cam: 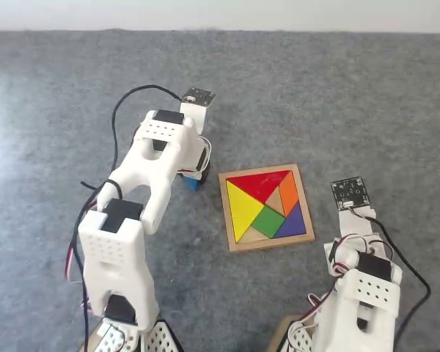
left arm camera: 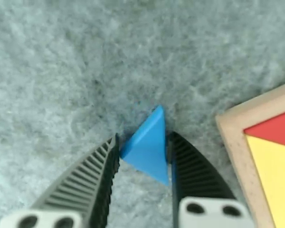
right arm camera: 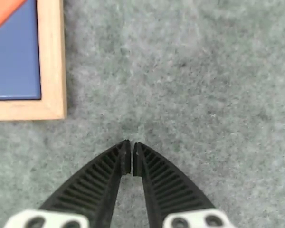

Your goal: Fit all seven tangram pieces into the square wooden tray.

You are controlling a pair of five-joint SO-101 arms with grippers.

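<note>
Nearest, at 4 o'clock of the wooden tray (cam: pixel 271 245), finds the right gripper (right arm camera: pixel 132 145) over grey carpet (cam: pixel 367 110), fingers pressed together on nothing, near the tray's corner rim yet apart from it. Has a wide stretch of carpet on that whole side, from 1 to 5 o'clock. Farther on, at 9 to 10 o'clock of the tray, meets the left gripper (left arm camera: pixel 143 141) clamped on the blue triangle (left arm camera: pixel 149 147), one finger on each flank, one corner jutting past the tips. Puts that piece just beside the tray's rim, with a narrow strip of carpet between. Shows inside the tray a red triangle (cam: pixel 260 183), yellow triangle (cam: pixel 240 209), green square (cam: pixel 268 218), orange piece (cam: pixel 289 192) and purple triangle (cam: pixel 293 220), edge to edge; cannot tell whether the two tan patches are bare wood or pieces. Beyond, at 12 o'clock, runs on as carpet to the pale strip (cam: pixel 220 15) at the far edge.
</note>
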